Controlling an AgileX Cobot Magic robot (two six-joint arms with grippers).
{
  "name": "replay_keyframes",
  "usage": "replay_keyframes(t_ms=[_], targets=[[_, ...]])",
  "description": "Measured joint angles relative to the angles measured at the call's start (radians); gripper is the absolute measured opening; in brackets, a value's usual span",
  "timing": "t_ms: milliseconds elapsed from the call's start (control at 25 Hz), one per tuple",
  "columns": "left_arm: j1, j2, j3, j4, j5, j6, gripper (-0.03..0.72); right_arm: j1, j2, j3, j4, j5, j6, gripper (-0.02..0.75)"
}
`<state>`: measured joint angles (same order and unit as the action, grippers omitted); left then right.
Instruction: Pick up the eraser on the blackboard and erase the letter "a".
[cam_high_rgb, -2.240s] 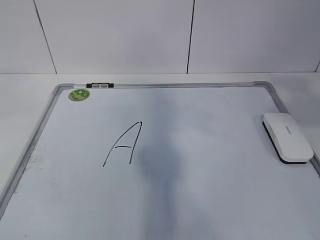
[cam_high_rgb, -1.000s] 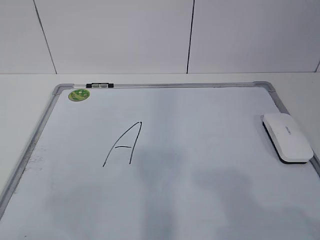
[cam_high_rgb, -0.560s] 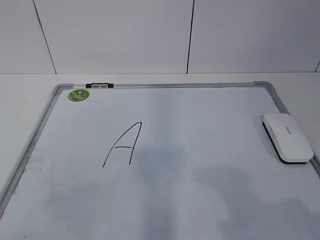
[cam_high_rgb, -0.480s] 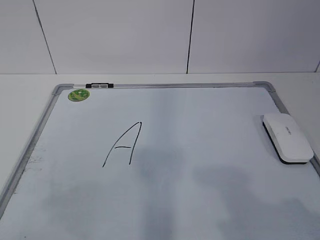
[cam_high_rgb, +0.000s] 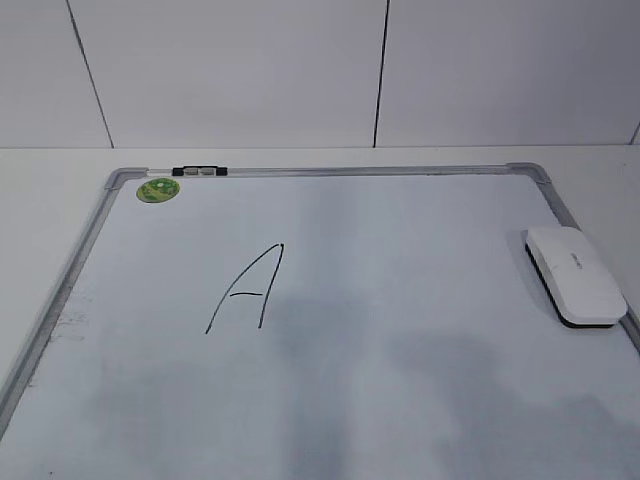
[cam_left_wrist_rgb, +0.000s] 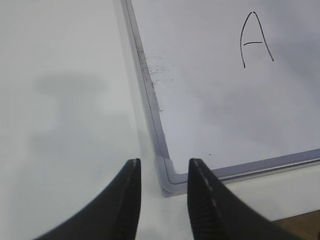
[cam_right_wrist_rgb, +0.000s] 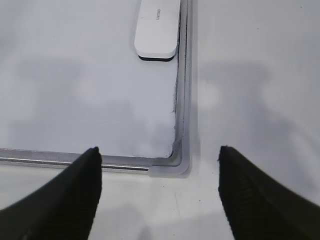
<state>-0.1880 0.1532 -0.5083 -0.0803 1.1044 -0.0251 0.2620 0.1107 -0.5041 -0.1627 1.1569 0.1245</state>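
Note:
The white eraser (cam_high_rgb: 575, 275) lies flat by the right frame of the whiteboard (cam_high_rgb: 420, 230), and it also shows at the top of the right wrist view (cam_right_wrist_rgb: 157, 27). A large capital "A" (cam_high_rgb: 247, 290) is drawn left of centre and shows in the left wrist view (cam_left_wrist_rgb: 255, 40). No small "a" is in view. My left gripper (cam_left_wrist_rgb: 162, 165) is open and empty above the board's near left corner (cam_left_wrist_rgb: 167, 180). My right gripper (cam_right_wrist_rgb: 159, 152) is wide open and empty above the near right corner (cam_right_wrist_rgb: 172, 167), well short of the eraser. Neither gripper shows in the exterior view.
A round green sticker (cam_high_rgb: 158, 188) and a small black clip (cam_high_rgb: 198, 171) sit at the board's far left corner. White table (cam_left_wrist_rgb: 65, 100) surrounds the board, with a white panelled wall (cam_high_rgb: 240, 70) behind. Smudges mark the left frame (cam_left_wrist_rgb: 150, 75).
The dark arm shadow down the board's middle has faded and spread into fainter patches near the front. The eraser and the board have not moved.

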Motion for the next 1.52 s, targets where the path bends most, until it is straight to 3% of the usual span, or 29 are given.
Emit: replay_keyframes(t_ms=[1240, 1520], targets=[[0.000, -0.142, 0.001, -0.004, 0.000, 0.000, 0.237, 0.000, -0.127, 0.000, -0.012, -0.002, 0.000, 0.555], [0.049, -0.142, 0.001, -0.004, 0.000, 0.000, 0.236, -0.010, -0.127, 0.000, -0.015, -0.002, 0.000, 0.555]])
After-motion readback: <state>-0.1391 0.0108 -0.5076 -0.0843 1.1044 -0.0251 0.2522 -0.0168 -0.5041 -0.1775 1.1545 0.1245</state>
